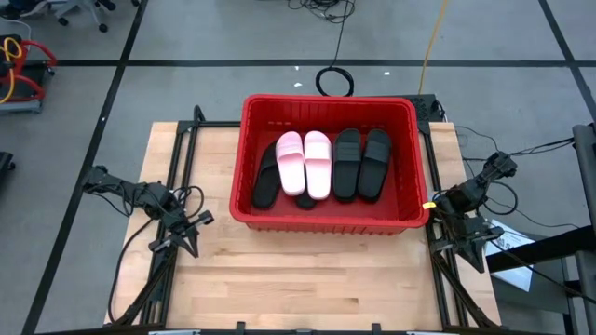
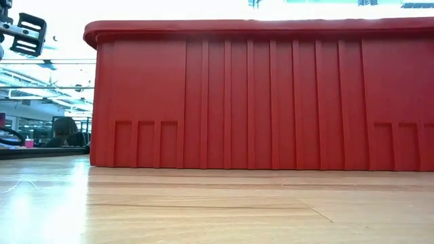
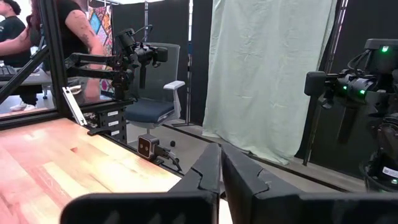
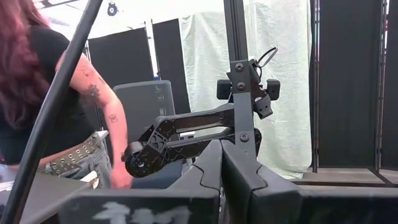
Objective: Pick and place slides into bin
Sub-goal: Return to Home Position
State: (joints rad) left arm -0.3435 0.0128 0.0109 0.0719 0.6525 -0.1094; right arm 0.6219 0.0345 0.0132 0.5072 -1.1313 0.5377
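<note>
**Location of goods.** The slides are all lying inside the red bin [image 1: 328,102], which is sitting at the far middle of the bench [image 1: 307,279]. The pink pair [image 1: 304,163] is resting side by side, straps up, near the centre. A black pair [image 1: 361,163] is lying just beside it towards the right arm, and another black slide [image 1: 267,177] is leaning along the opposite side. Further dark pieces are showing beneath, and their number cannot be told. No slide is showing on the bench outside the bin.

**Arms.** Both arms are sitting folded at the bench's side edges, the left well apart from the bin and the right close beside it. The left gripper [image 3: 219,163] is pointing out over the bench edge into the room with its fingers together and nothing between them. The right gripper [image 4: 220,163] is likewise empty, fingers together.

**Handling assessment.** In my judgement the slides are light, flat and somewhat flexible, probably foam or rubber, and not fragile. The wide strap, or the sole edge at mid-length, is offering the surest hold. A pinch at toe or heel is likely to let the sole droop and swing. Overlapping pieces in the bin are liable to shift if one is disturbed.

**Status.** The placing appears complete.
</note>
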